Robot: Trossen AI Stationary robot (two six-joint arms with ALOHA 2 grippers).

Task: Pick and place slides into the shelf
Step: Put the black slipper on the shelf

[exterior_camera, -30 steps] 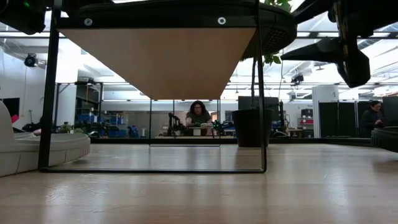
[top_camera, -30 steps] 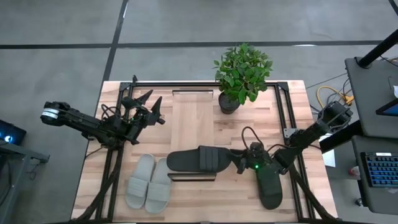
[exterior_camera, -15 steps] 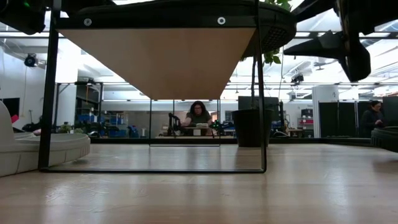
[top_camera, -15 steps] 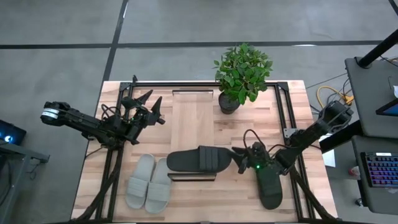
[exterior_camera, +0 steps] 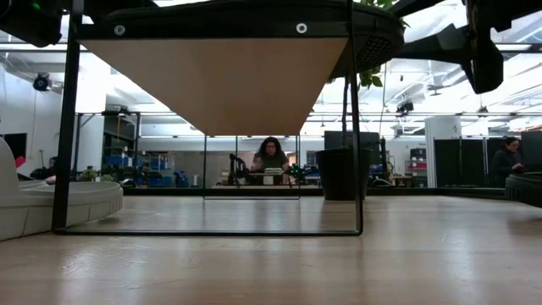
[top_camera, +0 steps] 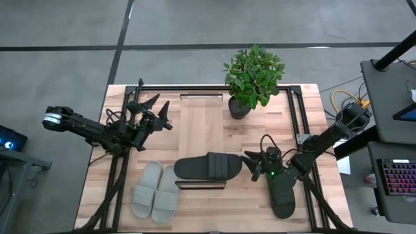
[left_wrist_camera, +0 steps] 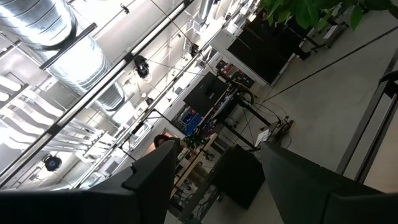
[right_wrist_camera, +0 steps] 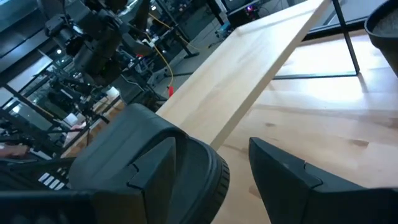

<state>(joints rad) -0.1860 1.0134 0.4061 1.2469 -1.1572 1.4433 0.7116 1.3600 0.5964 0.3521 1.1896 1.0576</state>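
My right gripper (top_camera: 255, 166) hangs released beside the black slide (top_camera: 208, 166) lying crosswise on the shelf (top_camera: 203, 123). Its mate (top_camera: 282, 192) lies beneath my arm. My left gripper (top_camera: 156, 112) waits open, farther off.

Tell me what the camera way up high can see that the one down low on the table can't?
Only the high view shows from above the black slide lying flat on the shelf, the other black slide on the table, and both arms: left gripper, right gripper, fingers apart. Only the low view shows the room behind, with a person. Both show the grey slides, the shelf and the potted plant.
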